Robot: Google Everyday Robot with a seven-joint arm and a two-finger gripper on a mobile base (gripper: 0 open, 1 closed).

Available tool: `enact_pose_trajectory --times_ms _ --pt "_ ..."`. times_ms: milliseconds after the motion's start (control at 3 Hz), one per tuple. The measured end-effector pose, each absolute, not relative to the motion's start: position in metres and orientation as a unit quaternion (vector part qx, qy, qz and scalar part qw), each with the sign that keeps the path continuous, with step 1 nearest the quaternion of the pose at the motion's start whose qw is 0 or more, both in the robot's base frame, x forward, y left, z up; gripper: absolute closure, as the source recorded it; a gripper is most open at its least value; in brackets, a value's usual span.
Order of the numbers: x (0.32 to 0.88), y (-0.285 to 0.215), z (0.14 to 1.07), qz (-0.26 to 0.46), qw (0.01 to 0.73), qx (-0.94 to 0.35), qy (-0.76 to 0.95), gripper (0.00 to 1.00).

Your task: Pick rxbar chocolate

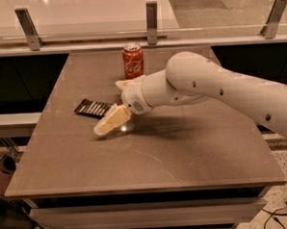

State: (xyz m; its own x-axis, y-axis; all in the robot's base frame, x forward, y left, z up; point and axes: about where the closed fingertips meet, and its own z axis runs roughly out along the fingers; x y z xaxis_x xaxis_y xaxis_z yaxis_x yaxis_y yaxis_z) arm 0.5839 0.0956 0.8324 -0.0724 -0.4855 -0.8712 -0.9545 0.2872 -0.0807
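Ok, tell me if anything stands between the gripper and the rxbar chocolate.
Nothing visible does. The gripper is right beside the rxbar chocolate; the red can stands well behind on the table.

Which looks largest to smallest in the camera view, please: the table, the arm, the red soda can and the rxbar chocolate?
1. table
2. arm, its gripper low beside the rxbar chocolate
3. red soda can and that bar look alike; the can stands farther back, so unranked.
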Motion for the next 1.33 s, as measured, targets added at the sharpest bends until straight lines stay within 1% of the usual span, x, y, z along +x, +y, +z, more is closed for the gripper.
enact_pose_trajectory --times_ms 667,1000,1333 --pt "0.582 0.123 0.816 0.303 0.427 -0.521 0.674 0.00" --pt "0.581 0.124 0.816 0.303 0.427 -0.523 0.673 0.17" --pt "0.580 0.126 0.816 0.304 0.426 -0.524 0.672 0.41"
